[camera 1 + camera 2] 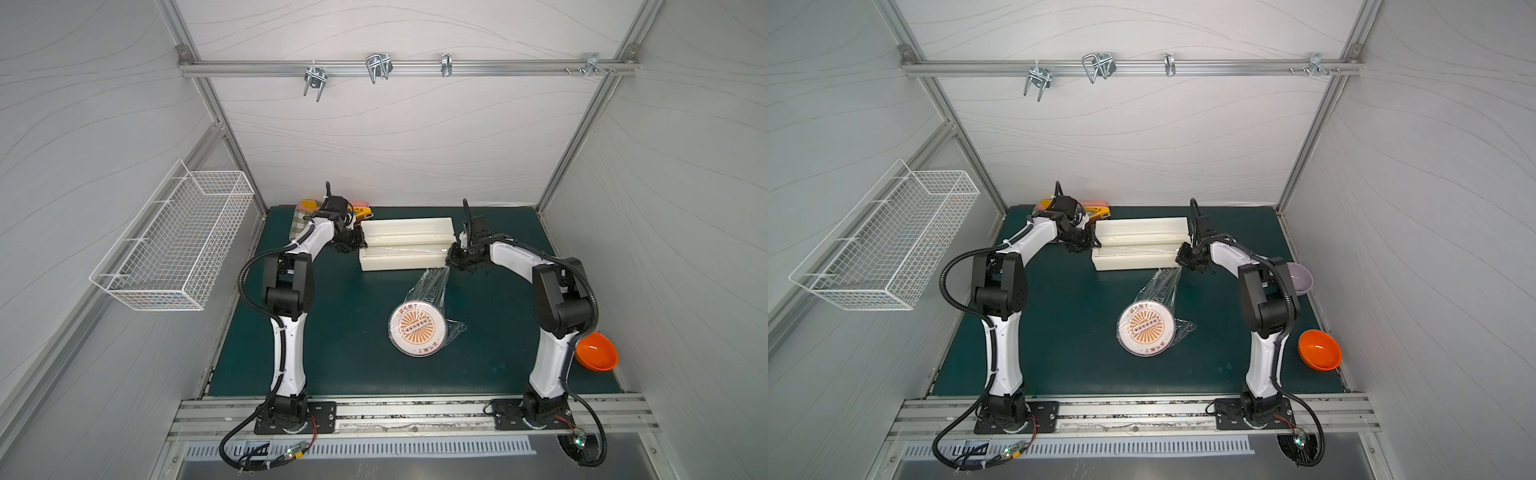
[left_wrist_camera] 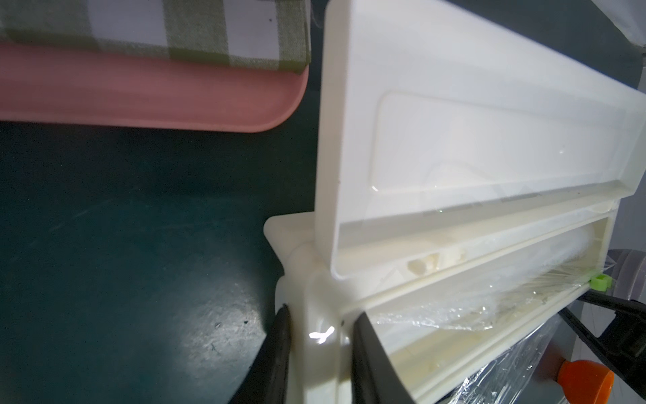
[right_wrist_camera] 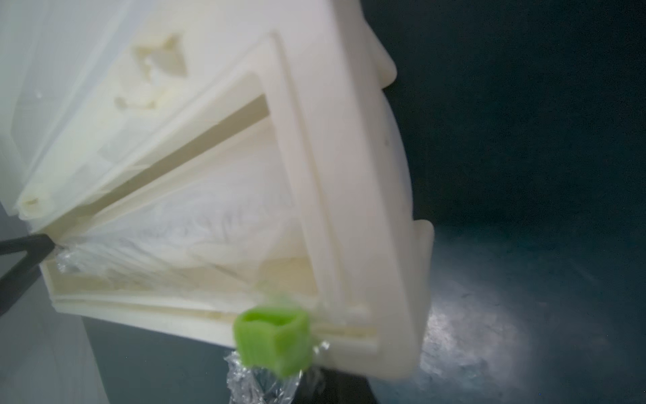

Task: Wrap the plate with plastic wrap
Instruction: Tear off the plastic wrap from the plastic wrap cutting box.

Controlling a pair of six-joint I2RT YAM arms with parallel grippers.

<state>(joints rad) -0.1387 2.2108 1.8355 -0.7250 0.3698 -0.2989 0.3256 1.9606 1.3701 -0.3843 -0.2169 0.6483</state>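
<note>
A: While the left gripper (image 2: 320,360) is clamped on the left end wall of the dispenser box (image 1: 405,245), what about the right gripper (image 1: 451,259)?

B: Closed, at the box's other end, just beside the green slider (image 3: 272,344) — whether it pinches anything, I cannot tell.

A: And the plate (image 1: 417,328)?

B: Flat near the middle of the tabletop (image 1: 332,353), in front of the box. The plastic wrap (image 1: 432,282) runs from the box's right end down over it — a crumpled flap lies at the plate's right side. The box sits near the back edge, lid (image 2: 454,122) open.
</note>
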